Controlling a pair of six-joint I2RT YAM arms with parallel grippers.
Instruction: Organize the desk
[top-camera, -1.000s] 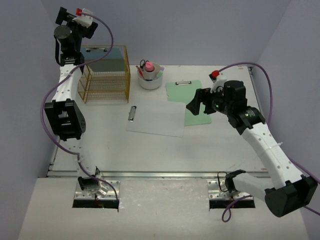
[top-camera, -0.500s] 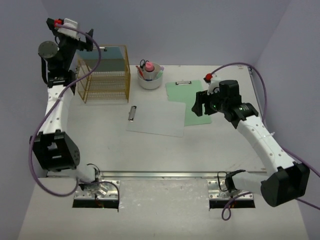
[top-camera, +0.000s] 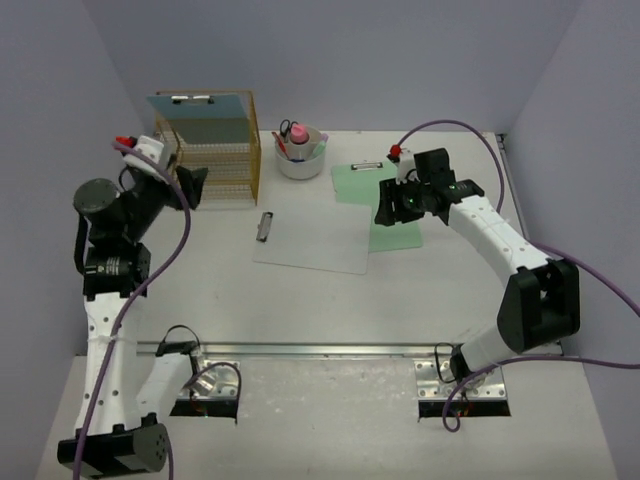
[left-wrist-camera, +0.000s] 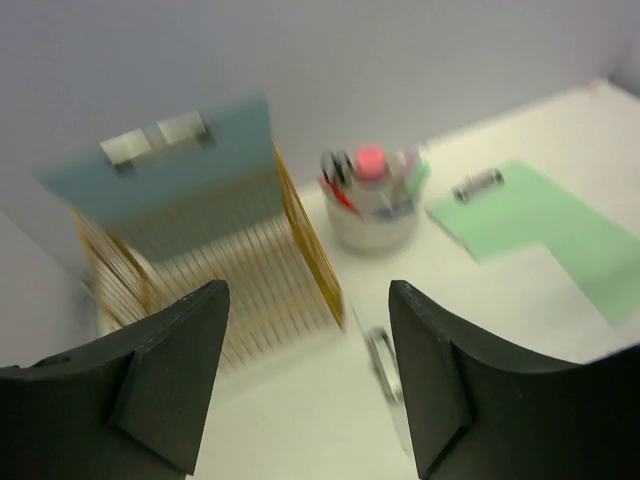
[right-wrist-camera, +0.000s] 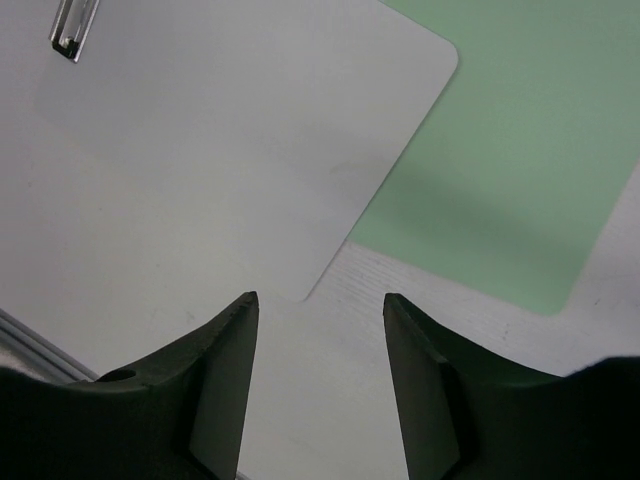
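The left gripper (left-wrist-camera: 305, 300) has swung down off the wire rack (top-camera: 215, 165), and the blue clipboard (top-camera: 200, 105) is now standing ahead of its parted, empty fingers. The right gripper (right-wrist-camera: 318, 305), also parted and empty, is hovering over the white clipboard (right-wrist-camera: 200, 150) corner, with the desk (top-camera: 300, 310) beneath. The next step probably calls for lowering onto that edge.

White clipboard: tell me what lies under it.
The green clipboard slips under the right edge of the white clipboard, and both lie on the desk. How far the green one reaches, and anything else beneath, is covered.
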